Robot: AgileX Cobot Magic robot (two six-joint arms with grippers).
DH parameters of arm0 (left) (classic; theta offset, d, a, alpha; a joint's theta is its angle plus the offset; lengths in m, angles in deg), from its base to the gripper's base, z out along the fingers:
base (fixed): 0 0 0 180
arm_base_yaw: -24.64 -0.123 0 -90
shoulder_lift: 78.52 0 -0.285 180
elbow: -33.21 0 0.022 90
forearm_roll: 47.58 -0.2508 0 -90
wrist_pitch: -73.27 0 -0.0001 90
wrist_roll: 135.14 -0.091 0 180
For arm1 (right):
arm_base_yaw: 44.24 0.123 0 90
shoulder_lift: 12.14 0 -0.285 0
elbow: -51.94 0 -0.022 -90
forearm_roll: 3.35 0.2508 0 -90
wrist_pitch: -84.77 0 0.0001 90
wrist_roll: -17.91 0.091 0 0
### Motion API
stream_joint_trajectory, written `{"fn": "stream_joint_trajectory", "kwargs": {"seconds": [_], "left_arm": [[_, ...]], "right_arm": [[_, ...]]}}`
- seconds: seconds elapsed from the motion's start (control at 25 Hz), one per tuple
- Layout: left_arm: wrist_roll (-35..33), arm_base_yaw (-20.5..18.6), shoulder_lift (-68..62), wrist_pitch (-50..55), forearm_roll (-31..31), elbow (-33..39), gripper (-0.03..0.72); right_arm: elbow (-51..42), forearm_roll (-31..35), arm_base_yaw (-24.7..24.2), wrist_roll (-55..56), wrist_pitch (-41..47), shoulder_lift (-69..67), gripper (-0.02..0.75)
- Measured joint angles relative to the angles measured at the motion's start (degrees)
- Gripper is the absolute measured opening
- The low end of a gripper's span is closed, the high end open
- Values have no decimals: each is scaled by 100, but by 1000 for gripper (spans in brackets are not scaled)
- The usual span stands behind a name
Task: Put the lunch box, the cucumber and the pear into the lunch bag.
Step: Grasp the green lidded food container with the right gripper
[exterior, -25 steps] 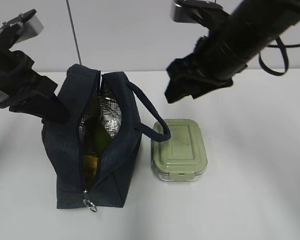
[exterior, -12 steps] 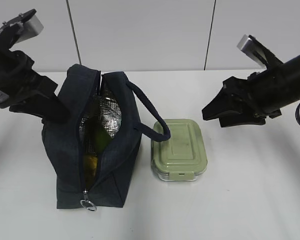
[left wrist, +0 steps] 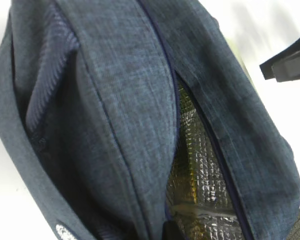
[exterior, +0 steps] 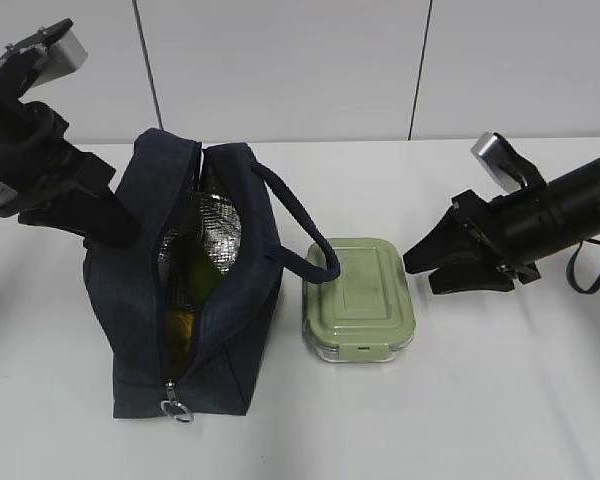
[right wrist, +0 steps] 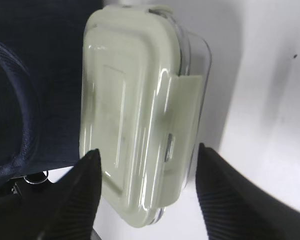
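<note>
While unheld, lunch box [exterior: 359, 298] beside R hand [exterior: 428, 266]

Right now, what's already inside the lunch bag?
Through the open zipper of the lunch bag, silver foil lining shows, with a dark green cucumber and a yellow pear below it. The fabric covers the rest. The lunch box sits outside on the table.

Right gripper [exterior: 417, 266] swung down from above, now beside lunch box [exterior: 359, 298] (jaws spread).
</note>
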Motion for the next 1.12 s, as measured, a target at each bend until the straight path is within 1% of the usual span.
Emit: {"fn": "stream_joint_trajectory", "kwargs": {"seconds": [0.36,0.76,1.12], "left_arm": [[0,0,0,0,0,0,13],[0,0,0,0,0,0,13],[-5,0,0,0,0,0,13]], "right_arm": [[429,-24,0,-23,189,-378,465],[430,60,199,-276,197,-504,465],[439,75,210,-299,197,-654,465]]}}
